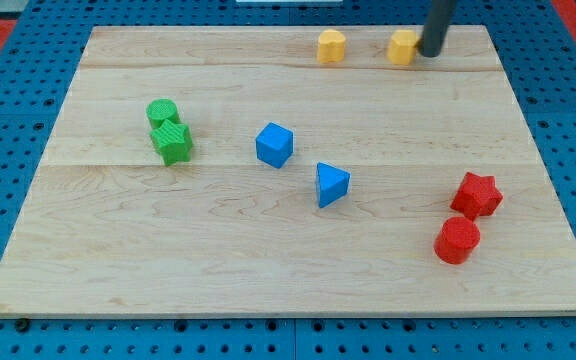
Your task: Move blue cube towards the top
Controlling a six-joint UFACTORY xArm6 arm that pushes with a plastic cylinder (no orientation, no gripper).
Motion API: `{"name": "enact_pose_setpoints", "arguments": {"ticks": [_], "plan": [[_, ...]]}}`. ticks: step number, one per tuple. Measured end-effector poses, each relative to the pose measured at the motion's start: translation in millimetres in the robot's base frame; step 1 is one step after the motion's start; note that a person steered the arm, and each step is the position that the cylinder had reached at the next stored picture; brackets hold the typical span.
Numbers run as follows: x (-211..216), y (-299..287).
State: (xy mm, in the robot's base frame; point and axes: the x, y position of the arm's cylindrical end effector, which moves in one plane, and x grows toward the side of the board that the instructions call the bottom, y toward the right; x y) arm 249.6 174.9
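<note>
The blue cube (275,144) sits near the middle of the wooden board (118,260). A blue triangular block (331,184) lies just to its lower right. My tip (431,53) is at the view's top right, touching the right side of a yellow block (404,46). It is far from the blue cube, up and to the right of it.
A second yellow block (331,46) sits at the top, left of the first. A green cylinder (162,112) and a green star-like block (173,142) touch at the left. A red star (476,194) and a red cylinder (457,240) stand at the right.
</note>
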Motion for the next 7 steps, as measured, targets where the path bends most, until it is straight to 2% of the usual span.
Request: {"name": "enact_pose_setpoints", "arguments": {"ticks": [1, 2, 3, 4, 6, 7], "plan": [[0.9, 29.8], [70.6, 14.8], [143.3, -34.4], [175.5, -121.2], [178.8, -249.6], [152.6, -263.6]]}}
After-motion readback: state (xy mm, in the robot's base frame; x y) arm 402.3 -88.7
